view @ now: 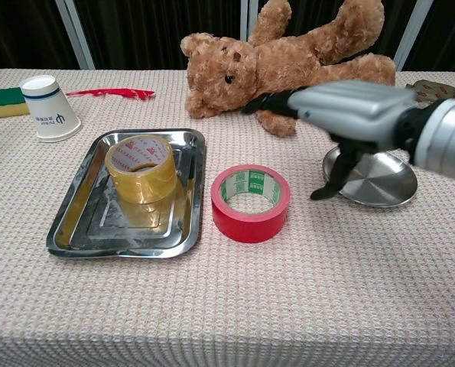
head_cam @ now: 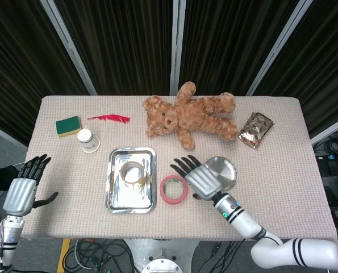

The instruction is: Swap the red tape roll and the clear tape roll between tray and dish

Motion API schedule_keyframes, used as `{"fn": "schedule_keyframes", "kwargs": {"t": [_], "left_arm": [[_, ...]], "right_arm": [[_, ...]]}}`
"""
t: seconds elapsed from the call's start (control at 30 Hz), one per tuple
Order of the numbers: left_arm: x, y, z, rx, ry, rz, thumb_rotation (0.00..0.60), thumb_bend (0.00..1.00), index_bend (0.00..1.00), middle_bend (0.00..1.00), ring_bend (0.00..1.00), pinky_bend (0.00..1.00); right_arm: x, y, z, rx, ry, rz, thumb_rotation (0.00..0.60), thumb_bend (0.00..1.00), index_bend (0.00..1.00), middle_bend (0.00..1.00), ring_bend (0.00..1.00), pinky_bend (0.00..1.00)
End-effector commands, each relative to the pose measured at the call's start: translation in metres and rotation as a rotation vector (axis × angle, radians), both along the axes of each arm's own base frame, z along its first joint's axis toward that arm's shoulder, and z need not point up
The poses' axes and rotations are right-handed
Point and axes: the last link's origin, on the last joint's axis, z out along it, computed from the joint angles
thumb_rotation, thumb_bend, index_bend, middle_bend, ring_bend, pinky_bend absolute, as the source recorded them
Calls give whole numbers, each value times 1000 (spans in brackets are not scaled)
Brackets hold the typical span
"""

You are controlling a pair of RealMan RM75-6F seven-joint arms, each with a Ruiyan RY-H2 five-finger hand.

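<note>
Red tape roll (view: pixel 250 202) lay flat on table between tray (view: pixel 74 206) and dish (view: pixel 384 183); clear tape roll (view: pixel 141 168) in tray. My right hand (head_cam: pixel 201 179) hovered just beside red roll, dish side, fingers spread, empty; left hand (head_cam: pixel 22 190) far off, open.

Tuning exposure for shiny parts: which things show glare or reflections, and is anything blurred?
Chest view: the tray floor mirrors the clear tape roll, the dish shows bright sheen, and the close right hand looks slightly soft. Head view: tray and dish glare mildly; otherwise evenly lit.
</note>
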Motion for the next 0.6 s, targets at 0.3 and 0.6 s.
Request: {"fn": "schedule_keyframes", "kwargs": {"t": [0.3, 0.6], "left_arm": [[95, 61, -48, -306, 35, -244, 600, 142, 44, 27, 0, 90], [138, 104, -92, -450, 76, -295, 600, 142, 41, 10, 0, 90]], "right_arm": [[-122, 25, 134, -361, -120, -282, 600, 0, 0, 0, 0, 0], [-171, 37, 162, -443, -202, -393, 600, 0, 0, 0, 0, 0]]}}
